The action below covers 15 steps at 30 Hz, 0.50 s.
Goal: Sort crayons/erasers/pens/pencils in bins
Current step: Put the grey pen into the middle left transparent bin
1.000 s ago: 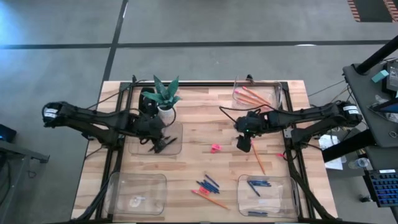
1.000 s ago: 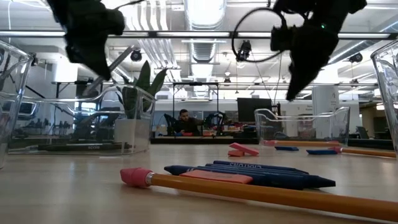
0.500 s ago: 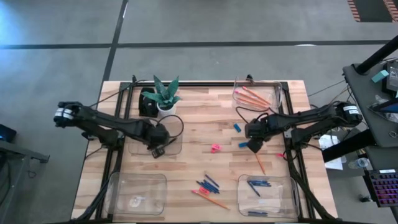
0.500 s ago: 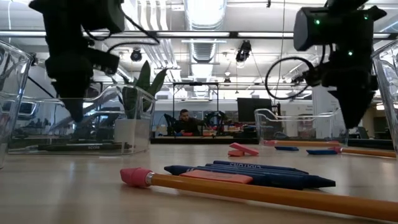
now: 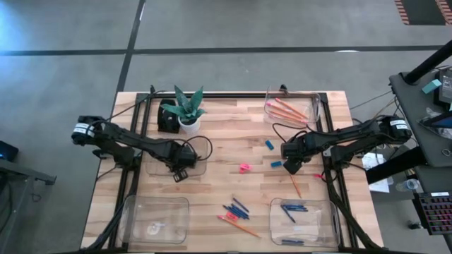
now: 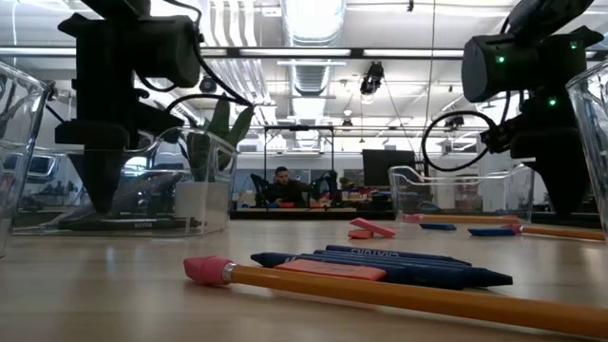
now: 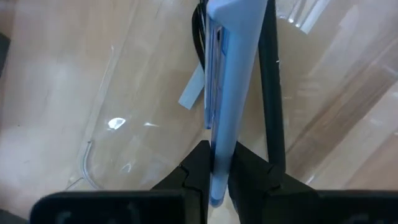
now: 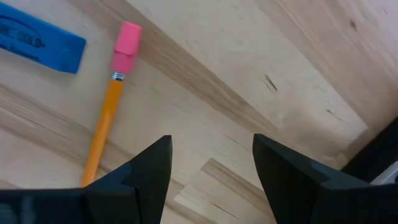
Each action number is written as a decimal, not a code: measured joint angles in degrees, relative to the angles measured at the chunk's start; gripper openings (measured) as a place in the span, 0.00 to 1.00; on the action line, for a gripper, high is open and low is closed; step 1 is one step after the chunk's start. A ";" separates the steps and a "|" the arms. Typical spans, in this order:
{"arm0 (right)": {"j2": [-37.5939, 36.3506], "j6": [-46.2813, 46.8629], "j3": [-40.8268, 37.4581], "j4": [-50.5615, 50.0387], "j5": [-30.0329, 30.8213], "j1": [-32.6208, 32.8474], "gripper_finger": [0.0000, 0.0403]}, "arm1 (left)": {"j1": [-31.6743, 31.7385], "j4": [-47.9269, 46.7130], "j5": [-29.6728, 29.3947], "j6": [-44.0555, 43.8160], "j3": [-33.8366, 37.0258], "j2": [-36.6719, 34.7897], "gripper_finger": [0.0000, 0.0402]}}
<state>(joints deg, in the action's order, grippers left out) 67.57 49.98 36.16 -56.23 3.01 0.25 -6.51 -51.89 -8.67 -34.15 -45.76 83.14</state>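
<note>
Left wrist view: left gripper (image 7: 217, 168) pinches a blue stick (image 7: 230, 81); right gripper (image 8: 211, 162) gapes wide, empty.

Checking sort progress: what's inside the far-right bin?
The far-right bin holds several orange pencils lying diagonally. Nothing else shows; whether anything lies under them cannot be seen.

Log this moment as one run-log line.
left gripper: shut on blue stick, over bin | right gripper: open, above pencil

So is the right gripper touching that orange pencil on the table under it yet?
Apart. The right wrist view shows the right gripper with its jaws open, and bare wood lies between the nearer jaw and the orange pencil beside it.
</note>
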 joint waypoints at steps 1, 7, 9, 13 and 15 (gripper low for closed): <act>0.00 0.00 0.00 0.18 0.00 0.00 0.53 | 0.00 0.01 0.00 -0.01 0.00 0.19 0.08; 0.00 -0.41 -0.07 2.15 0.02 0.00 0.53 | 0.01 0.87 0.04 -0.02 0.03 0.84 0.08; 0.00 -0.50 -0.07 2.82 0.02 0.00 0.53 | 0.01 0.86 0.09 -0.02 0.07 0.84 0.08; 0.00 -1.11 -0.07 3.30 0.02 0.00 0.53 | 0.01 0.99 0.02 -0.02 -0.02 0.82 0.08; 0.00 -1.11 -0.07 3.48 0.02 0.00 0.53 | 0.01 2.73 -0.41 -0.04 0.04 0.84 0.09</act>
<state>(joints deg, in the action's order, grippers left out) 67.57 48.86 36.10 -52.75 3.03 0.25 -6.50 -49.16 -9.08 -34.20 -45.71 83.99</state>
